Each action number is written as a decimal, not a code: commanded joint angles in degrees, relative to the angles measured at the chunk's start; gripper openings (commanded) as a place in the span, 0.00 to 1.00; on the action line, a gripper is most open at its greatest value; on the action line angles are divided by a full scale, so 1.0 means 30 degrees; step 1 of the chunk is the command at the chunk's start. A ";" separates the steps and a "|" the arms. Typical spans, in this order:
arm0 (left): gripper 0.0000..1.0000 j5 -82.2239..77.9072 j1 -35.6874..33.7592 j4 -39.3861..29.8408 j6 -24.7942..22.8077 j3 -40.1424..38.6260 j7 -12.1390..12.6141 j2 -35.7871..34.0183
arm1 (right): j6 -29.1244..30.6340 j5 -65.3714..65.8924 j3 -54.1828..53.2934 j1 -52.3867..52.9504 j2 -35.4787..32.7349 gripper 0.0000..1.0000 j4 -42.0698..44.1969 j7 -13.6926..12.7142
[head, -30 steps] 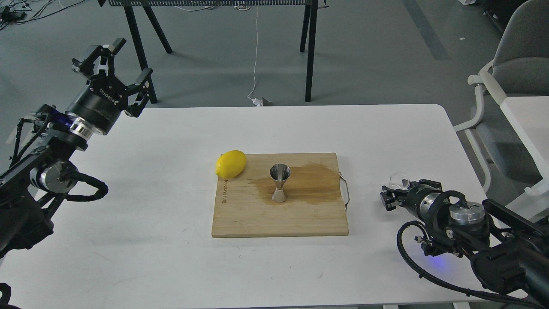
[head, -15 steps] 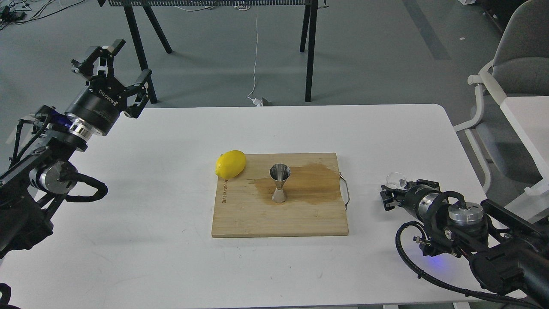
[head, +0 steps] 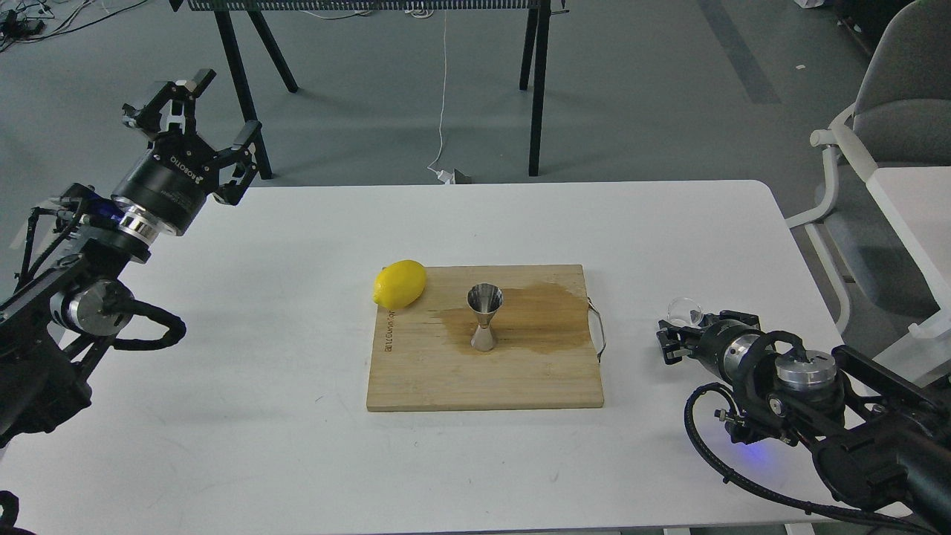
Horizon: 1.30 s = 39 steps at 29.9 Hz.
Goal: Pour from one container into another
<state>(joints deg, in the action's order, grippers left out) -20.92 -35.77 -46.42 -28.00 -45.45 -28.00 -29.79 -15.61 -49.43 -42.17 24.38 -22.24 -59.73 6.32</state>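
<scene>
The steel jigger [head: 485,317] stands upright near the middle of the wooden cutting board [head: 416,379], with a broad wet stain [head: 546,319] spreading from its foot toward three o'clock, up to the board's metal handle [head: 599,331]. A lemon [head: 400,284] lies at the board's ten o'clock corner, half over the edge. Off the board, at about three o'clock from the jigger and well apart from it, the small glass cup [head: 683,310] sits low by the white counter [head: 297,461], right at the tip of the right gripper [head: 671,342].

That gripper is seen small, dark and nearly end-on, so I cannot tell whether it is clamped on the cup or merely beside it; the cup looks to rest just at its far side. The left gripper [head: 195,110] is raised at ten o'clock, beyond the counter's corner, fingers spread wide and holding nothing.

From where I stand, this reads as the grasping step at the cup, with the pour itself not in hand. The stain suggests liquid has already met the board, though whether the cup holds anything now is too small to see. The next move calls for a firm hold on the cup, a lift kept level, a carry toward nine o'clock until its lip hangs over the jigger's narrow mouth, then a slow tilt. The target is small, so a miss would simply wet the board further.
</scene>
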 commanded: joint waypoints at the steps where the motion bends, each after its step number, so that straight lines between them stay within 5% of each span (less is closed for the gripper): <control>1: 0.81 0.0029 0.0000 -0.0024 0.0000 0.0003 0.0000 -0.0001 | -0.0129 0.0013 -0.0007 0.0107 -0.0030 0.49 -0.0421 0.0032; 11: 0.81 0.0000 0.0029 0.0005 0.0000 0.0003 0.0000 0.0028 | -0.0276 0.1417 -0.0036 0.0166 -0.0205 0.48 -0.1739 0.0120; 28: 0.81 0.0029 0.0293 -0.0024 0.0000 -0.0027 0.0000 0.0028 | -0.3966 0.6368 -0.0007 0.2567 0.0058 0.48 -0.5138 0.0237; 39: 0.81 0.0029 0.0293 -0.0024 0.0000 -0.0027 0.0000 -0.0001 | -0.4131 0.8362 0.1336 0.4294 0.2136 0.48 -0.5491 0.0032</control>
<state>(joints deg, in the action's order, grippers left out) -20.82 -34.89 -46.50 -28.00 -45.53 -28.00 -29.72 -28.00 -25.10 -41.05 35.64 -17.38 -76.18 6.50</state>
